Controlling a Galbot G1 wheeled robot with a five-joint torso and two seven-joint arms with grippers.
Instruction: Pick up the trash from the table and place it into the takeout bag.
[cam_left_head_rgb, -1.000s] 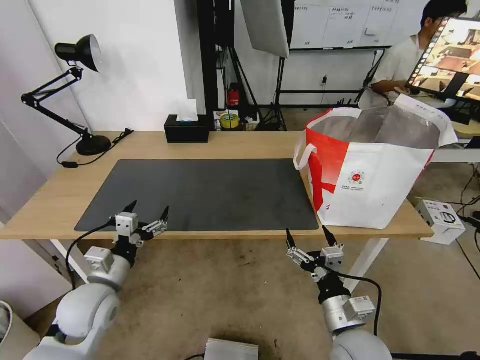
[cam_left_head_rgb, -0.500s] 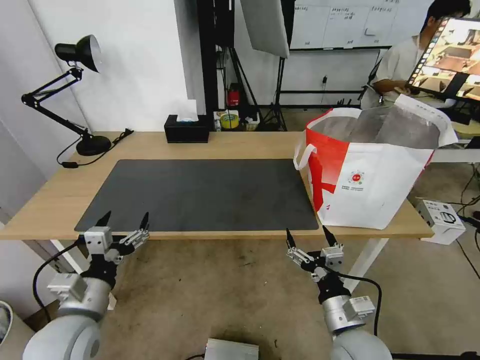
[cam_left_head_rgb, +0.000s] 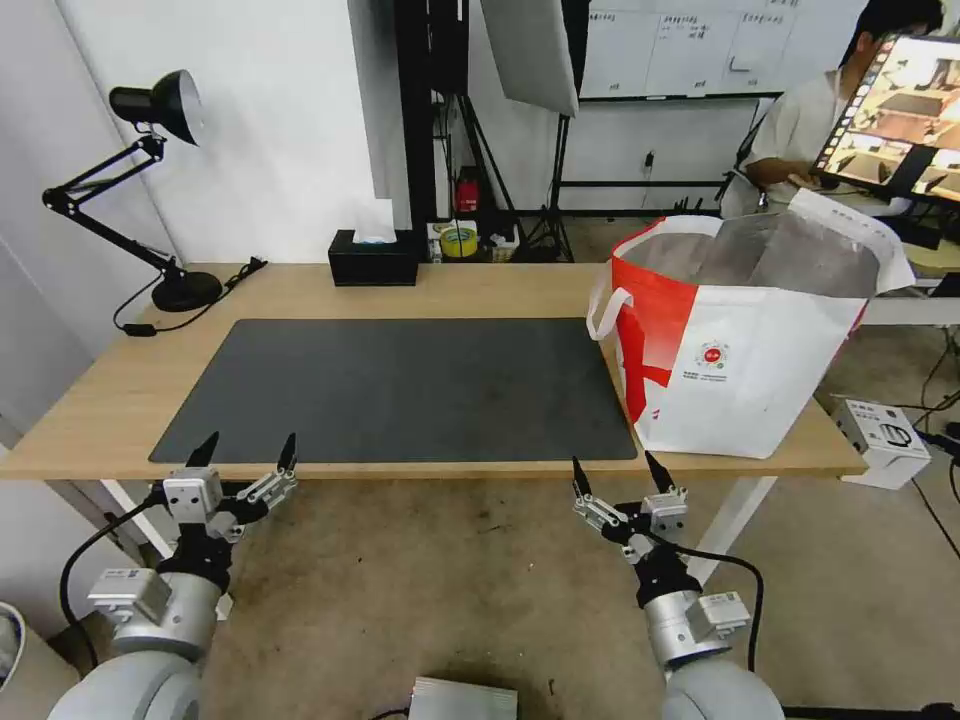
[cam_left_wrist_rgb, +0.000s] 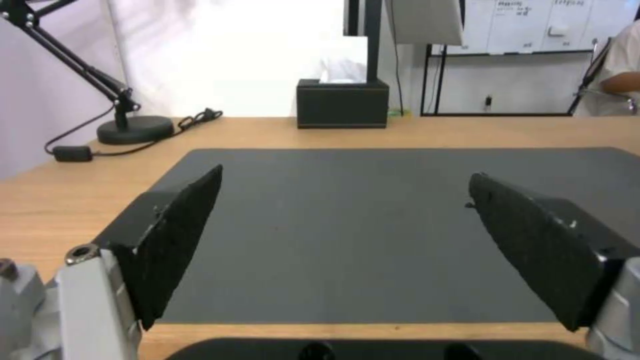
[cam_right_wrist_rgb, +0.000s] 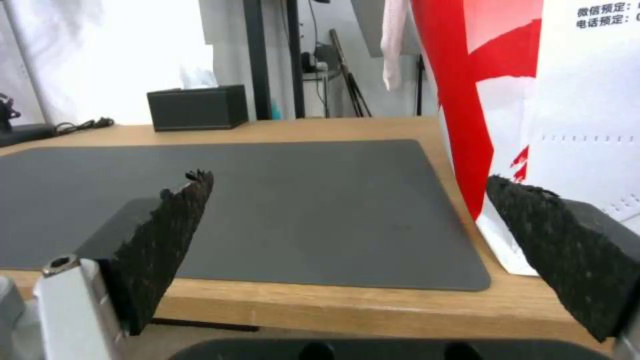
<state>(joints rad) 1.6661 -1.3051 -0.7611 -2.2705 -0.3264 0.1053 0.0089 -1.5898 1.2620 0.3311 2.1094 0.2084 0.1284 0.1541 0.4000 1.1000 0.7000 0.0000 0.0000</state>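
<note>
Both hands hover just in front of the near edge of the long light-wood worktop, the left hand and right hand spread wide and holding nothing. The large white-and-red foil-lined takeout bag stands on the worktop's right end. I can make out no trash on the dark grey mat. Risk: a descending hand could knock the worktop's edge.

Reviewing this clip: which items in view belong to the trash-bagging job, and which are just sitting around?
Job items:
- takeout bag, standing on the table's right end
- table with its dark grey mat
- left gripper and right gripper, both open, before the table's near edge

Just lying about:
- black tissue box
- desk lamp
</note>
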